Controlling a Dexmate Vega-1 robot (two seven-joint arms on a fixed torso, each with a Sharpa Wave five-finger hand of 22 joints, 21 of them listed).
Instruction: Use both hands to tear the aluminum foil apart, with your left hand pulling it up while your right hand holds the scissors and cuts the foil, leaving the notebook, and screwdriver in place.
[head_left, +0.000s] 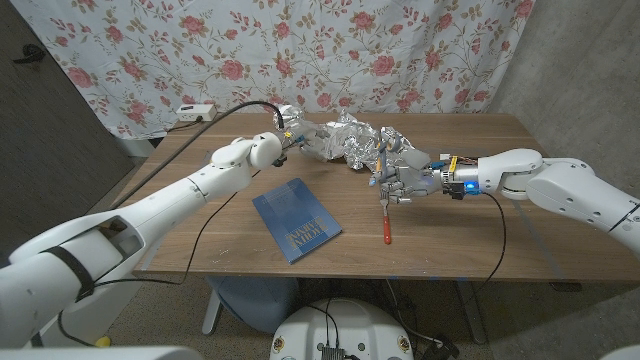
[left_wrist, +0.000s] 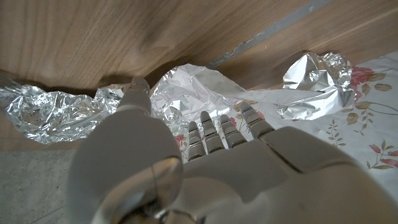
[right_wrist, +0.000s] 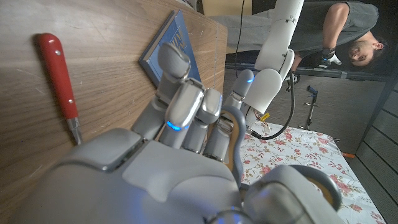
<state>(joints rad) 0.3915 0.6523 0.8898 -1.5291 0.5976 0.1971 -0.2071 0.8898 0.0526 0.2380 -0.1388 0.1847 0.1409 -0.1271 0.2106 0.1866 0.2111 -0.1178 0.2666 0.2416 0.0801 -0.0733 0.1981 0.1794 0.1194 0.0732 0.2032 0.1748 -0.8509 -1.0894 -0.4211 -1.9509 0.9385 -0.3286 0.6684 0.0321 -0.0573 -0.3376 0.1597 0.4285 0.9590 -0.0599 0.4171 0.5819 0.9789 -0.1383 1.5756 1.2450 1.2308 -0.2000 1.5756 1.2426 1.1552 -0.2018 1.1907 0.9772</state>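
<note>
I am keeping the right hand (head_left: 402, 182) curled around the scissors (right_wrist: 235, 138), whose grey handle loop is showing between its fingers in the right wrist view, so the blades should be pointing toward the foil for the cut; I cannot make out the blades themselves. That hand is sitting at the near edge of the crumpled aluminum foil (head_left: 352, 140), which is lying in a long silver heap across the far middle of the wooden table (head_left: 470, 245). I am reaching the left hand (head_left: 272, 146) in at the foil's left end, fingers stretched over the crinkled sheet in the left wrist view, ready to pull it up and give the scissors a taut edge; whether it is actually pinching the foil I cannot tell. Just below the right hand, the red-handled screwdriver (head_left: 386, 223) is lying on the wood, and the blue notebook (head_left: 296, 220) is lying nearer the front, both apart from the foil, so I am judging they can stay untouched.
</note>
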